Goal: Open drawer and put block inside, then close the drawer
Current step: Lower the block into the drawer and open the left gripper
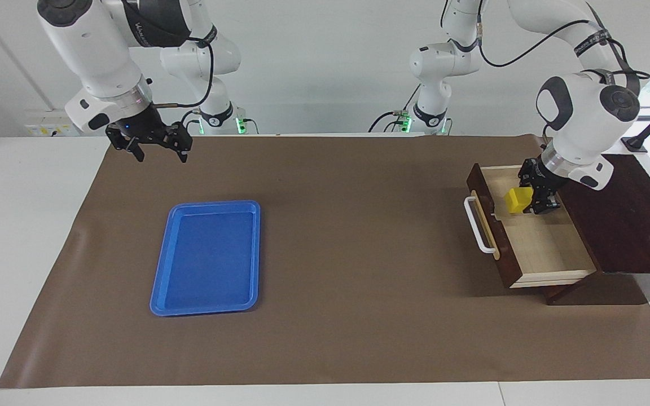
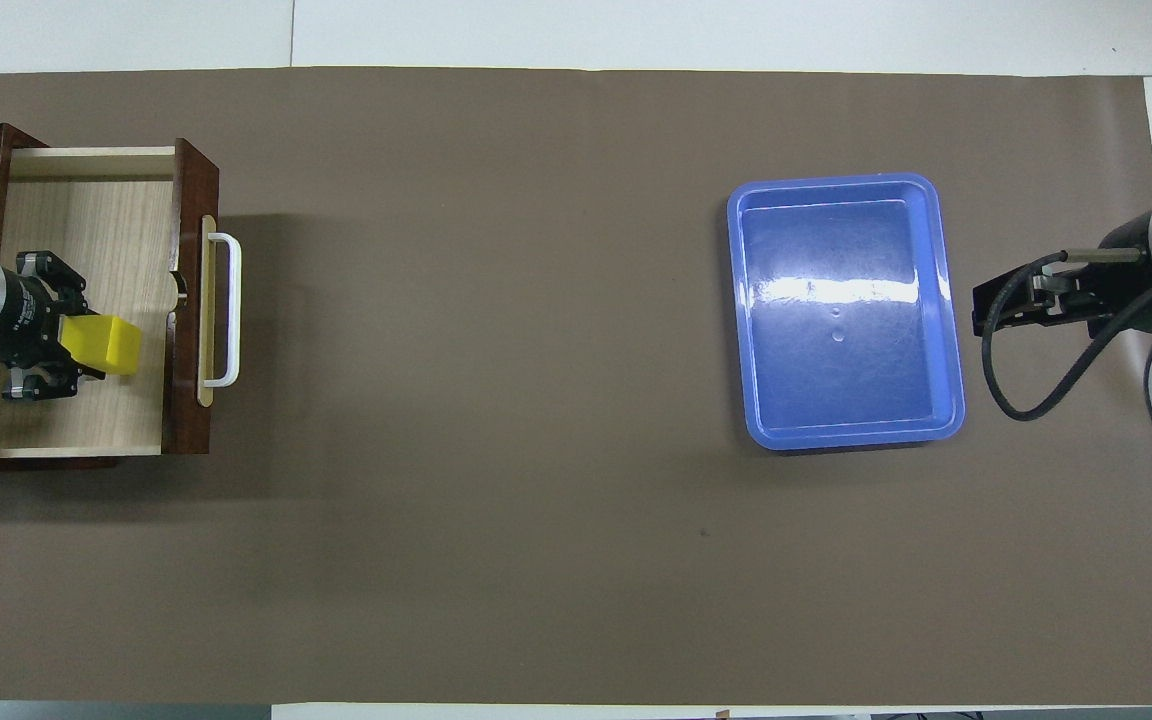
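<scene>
The block (image 1: 518,200), 1 small bright yellow cube, is gripped between the closed fingers of the left gripper (image 1: 530,202) and is held low over the pale floor of the pulled-out drawer (image 1: 550,248). The open right gripper (image 1: 157,151) is raised, waiting, well apart, over the brown mat (image 1: 336,237).

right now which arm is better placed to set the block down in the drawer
Left. Its claw is shut on the block, already over the open drawer. The right claw hangs open, up over the mat's edge near the blue tray.
</scene>
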You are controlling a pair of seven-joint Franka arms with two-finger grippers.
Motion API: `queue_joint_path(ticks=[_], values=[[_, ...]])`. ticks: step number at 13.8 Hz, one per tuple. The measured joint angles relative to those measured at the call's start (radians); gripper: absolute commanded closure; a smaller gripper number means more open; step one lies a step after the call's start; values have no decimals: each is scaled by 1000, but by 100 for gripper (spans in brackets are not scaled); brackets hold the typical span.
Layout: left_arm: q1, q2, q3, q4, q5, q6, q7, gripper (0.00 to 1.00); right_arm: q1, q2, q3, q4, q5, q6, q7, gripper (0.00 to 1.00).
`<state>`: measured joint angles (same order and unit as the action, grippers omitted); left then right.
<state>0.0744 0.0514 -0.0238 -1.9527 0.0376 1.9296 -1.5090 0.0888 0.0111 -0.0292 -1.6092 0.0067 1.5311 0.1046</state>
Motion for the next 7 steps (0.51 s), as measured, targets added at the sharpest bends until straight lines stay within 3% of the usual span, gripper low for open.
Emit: queue_joint_path(ticks=[3,4,5,6,7], values=[[0,-13,0,-29,0,15,0,100,-17,0,-2,0,0,0,0,0],[0,-17,0,-44,0,32,0,92,-28,0,-3,-1,0,0,-1,0],[0,-20,0,-57,0,48,0,47,-36,0,-3,-1,0,0,-3,0],[0,-21,0,-64,0,58,0,8,-38,0,-3,-2,0,0,-3,0],[0,-22,1,-67,0,63,0,0,-39,0,-3,-3,0,-1,-3,0]])
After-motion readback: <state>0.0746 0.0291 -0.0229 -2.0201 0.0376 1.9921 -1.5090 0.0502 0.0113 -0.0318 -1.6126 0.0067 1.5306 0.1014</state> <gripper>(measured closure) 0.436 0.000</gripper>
